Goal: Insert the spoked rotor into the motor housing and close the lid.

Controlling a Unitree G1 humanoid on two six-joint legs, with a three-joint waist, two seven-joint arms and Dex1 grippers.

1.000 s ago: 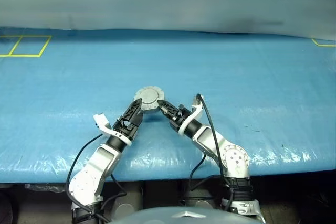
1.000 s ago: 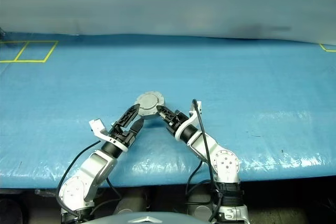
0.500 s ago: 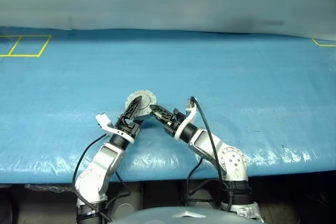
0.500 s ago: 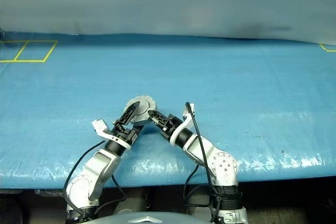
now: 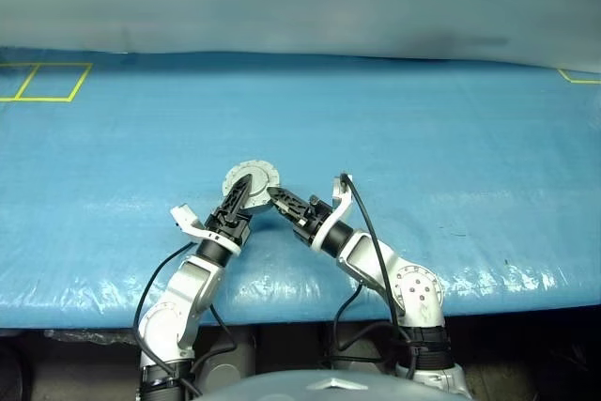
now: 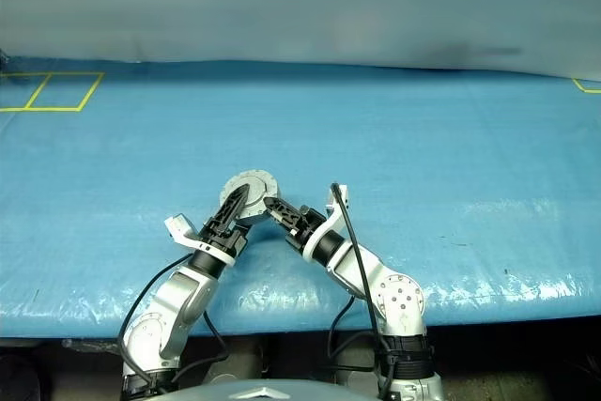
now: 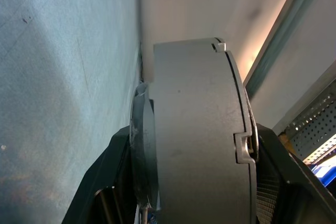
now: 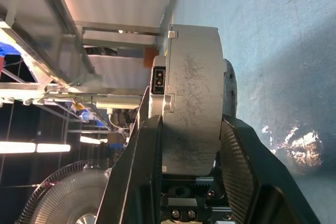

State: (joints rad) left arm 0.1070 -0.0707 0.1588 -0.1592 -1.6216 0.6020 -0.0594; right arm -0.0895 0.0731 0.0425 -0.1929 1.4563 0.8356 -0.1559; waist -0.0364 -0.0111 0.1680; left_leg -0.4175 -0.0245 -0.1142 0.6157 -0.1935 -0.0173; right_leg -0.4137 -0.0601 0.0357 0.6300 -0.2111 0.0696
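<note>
The motor housing (image 5: pixel 252 179), a round silver-grey puck, is held up just above the blue-covered bench (image 5: pixel 451 147), near its front edge, between the two pincers. The left pincer (image 5: pixel 238 196) grips it from the robot's left, its black fingers (image 7: pixel 113 171) clamped on the two flat faces, as the left wrist view shows. The right pincer (image 5: pixel 279 199) grips it from the right, fingers (image 8: pixel 239 166) pressed on either side of the case's scratched wall, beside a small socket (image 8: pixel 157 81). The lid (image 7: pixel 143 156) sits against the housing, closed, its rim showing edge-on
</note>
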